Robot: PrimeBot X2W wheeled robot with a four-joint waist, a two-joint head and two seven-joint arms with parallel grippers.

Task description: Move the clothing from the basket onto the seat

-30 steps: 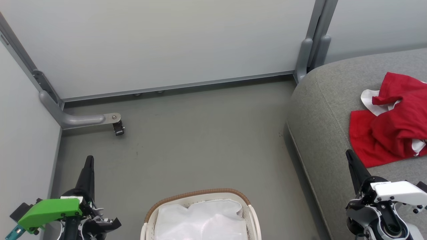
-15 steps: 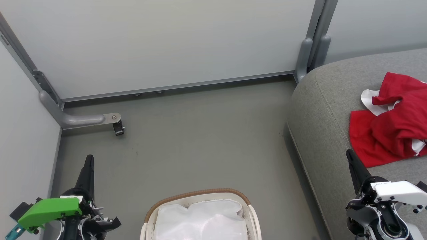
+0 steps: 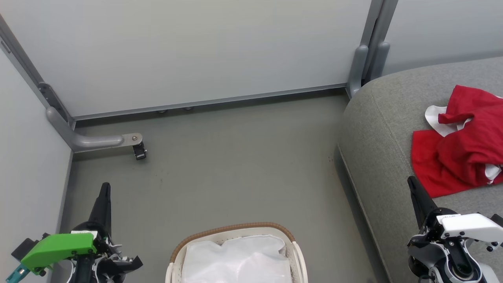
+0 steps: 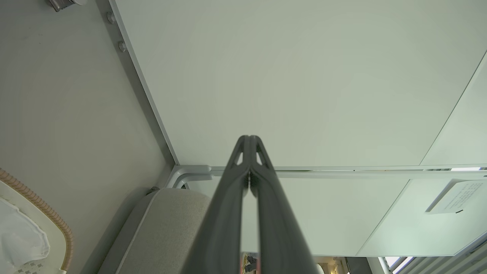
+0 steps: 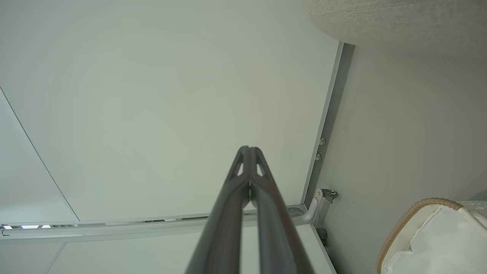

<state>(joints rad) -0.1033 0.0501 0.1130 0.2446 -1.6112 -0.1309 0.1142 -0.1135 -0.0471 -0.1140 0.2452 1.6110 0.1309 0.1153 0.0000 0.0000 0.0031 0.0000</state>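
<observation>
Grey floor point(image 3: 235, 165), basket point(image 3: 235, 227) w/ white liner point(image 3: 235, 259); clothing point(image 3: 459, 145) heaped on seat point(image 3: 377, 129). Our L gripper point(image 3: 105, 185) & R gripper point(image 3: 411, 180) both clenched.

L gripper point(image 3: 104, 192): long dark tapered fingers point(image 4: 224, 205), bright green cover point(image 3: 59, 247) behind fingers, teal end. R gripper point(image 3: 415, 192): same fingers, white cover point(image 3: 467, 226), black screws point(image 3: 488, 248), grey round joint point(image 3: 461, 271).

**Two arms held low, both grippers closed**

The left gripper point(image 3: 105, 188), behind a green wrist cover point(image 3: 59, 247), sits near left, its two dark fingers pressed together and pointing away. The right gripper point(image 3: 412, 181), behind a white wrist cover point(image 3: 467, 226), sits near right, fingertips meeting, leaning slightly left.
</observation>
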